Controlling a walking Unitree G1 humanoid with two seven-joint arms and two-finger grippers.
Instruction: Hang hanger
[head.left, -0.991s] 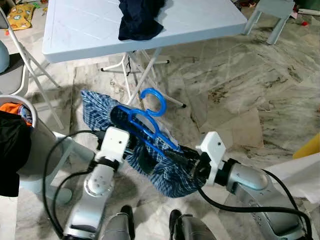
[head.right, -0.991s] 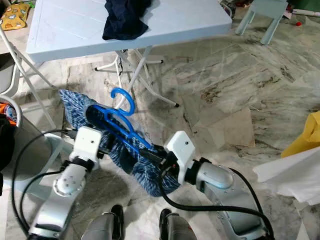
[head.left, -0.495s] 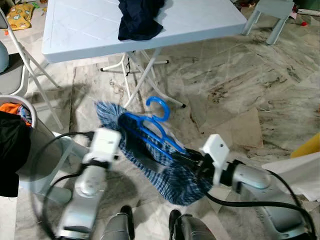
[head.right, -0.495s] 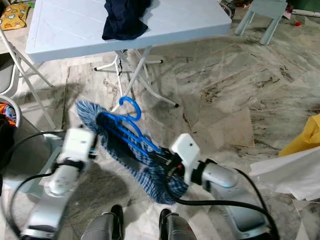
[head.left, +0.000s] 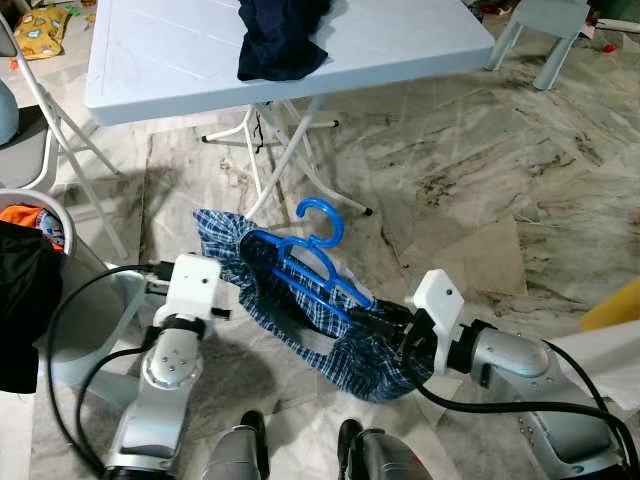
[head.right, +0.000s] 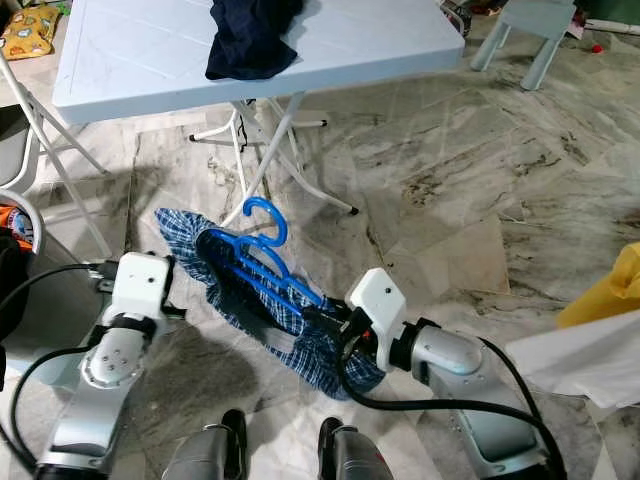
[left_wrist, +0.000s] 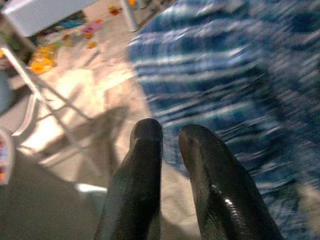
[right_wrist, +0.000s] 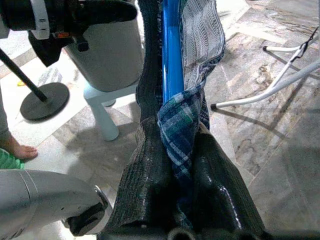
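Note:
A blue plastic hanger (head.left: 305, 265) with its hook (head.left: 322, 220) pointing up carries a blue plaid garment (head.left: 365, 352) that sags toward the floor. My right gripper (head.left: 388, 325) is shut on the hanger's lower end together with a fold of the plaid cloth (right_wrist: 179, 125). My left gripper (left_wrist: 170, 134) is off to the left of the garment with its fingers (left_wrist: 145, 145) close together and nothing between them. The plaid cloth (left_wrist: 235, 75) lies just beyond those fingertips, apart from them.
A light blue folding table (head.left: 170, 60) stands ahead with a dark garment (head.left: 280, 35) on it and white legs (head.left: 285, 150) below. A grey bin (head.left: 70, 300) with clothes and a folding chair (head.left: 45, 120) are on the left. Yellow and white items (head.left: 610, 320) lie on the right.
My left gripper has let go of the garment and drawn back to the left. The hanger and garment now hang from the right gripper alone, shifted slightly right.

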